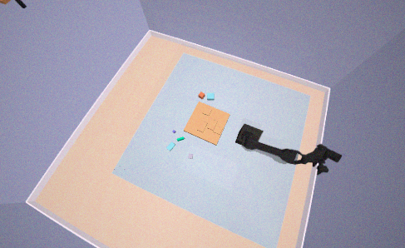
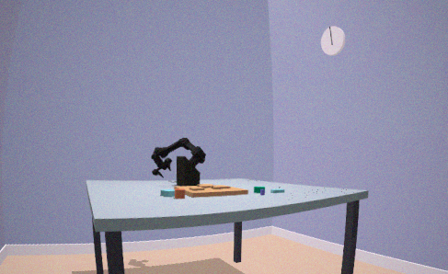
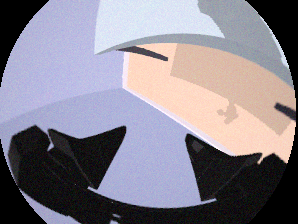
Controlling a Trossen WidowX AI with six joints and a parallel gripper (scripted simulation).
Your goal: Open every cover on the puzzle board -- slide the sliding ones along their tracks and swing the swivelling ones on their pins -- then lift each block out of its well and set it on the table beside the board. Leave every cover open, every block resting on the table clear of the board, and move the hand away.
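Gripper (image 3: 149,163) standing spread wide, grasping nothing, hanging past the table (image 1: 253,187) edge, facing floor (image 3: 213,90); puzzle board (image 1: 207,123) lying mid-table beside the arm base (image 1: 249,135); orange block (image 1: 201,95) and light-blue block (image 1: 210,96) sitting just off its far corner; green block (image 1: 180,138), cyan block (image 1: 171,146), small purple block (image 1: 174,131), and pale block (image 1: 190,156) resting off the opposite side.

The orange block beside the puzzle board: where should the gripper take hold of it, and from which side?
Probably from straight above, across its side faces that do not face the light blue block: the orange block is small, boxy, resting on the table.
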